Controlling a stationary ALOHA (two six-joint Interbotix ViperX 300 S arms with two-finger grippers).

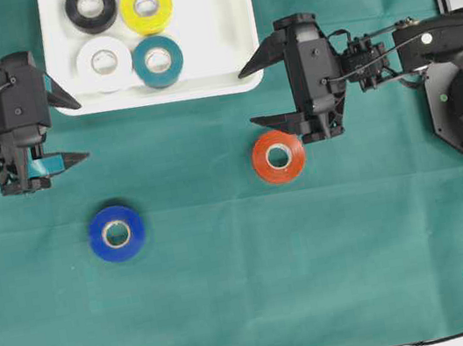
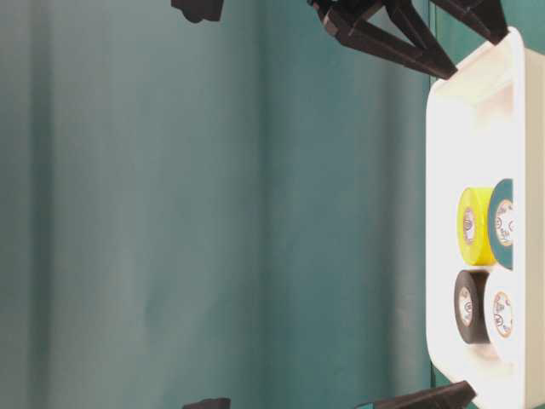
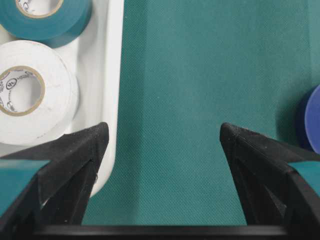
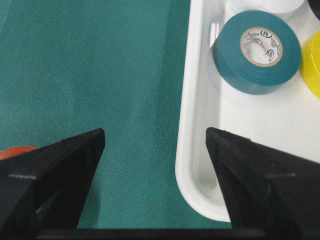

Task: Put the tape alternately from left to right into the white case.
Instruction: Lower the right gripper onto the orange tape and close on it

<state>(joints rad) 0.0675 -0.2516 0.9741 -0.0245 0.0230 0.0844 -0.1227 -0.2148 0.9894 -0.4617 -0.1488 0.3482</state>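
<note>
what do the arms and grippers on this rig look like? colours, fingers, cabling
Both arms are matte black. Each gripper, left gripper and right gripper, has two tapering, pointed black fingers. The left's fingers carry teal pads. Thin black cables run along both wrists; the right arm's base shows a small white dot.

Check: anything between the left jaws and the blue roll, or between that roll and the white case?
Nothing visible. Bare green cloth separates the open left gripper from the blue roll, and that roll from the white case, whose right half is free.

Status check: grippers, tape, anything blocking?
Left gripper and right gripper open, empty. Four rolls in case; blue roll and red-orange roll on cloth. Nothing blocking.
</note>
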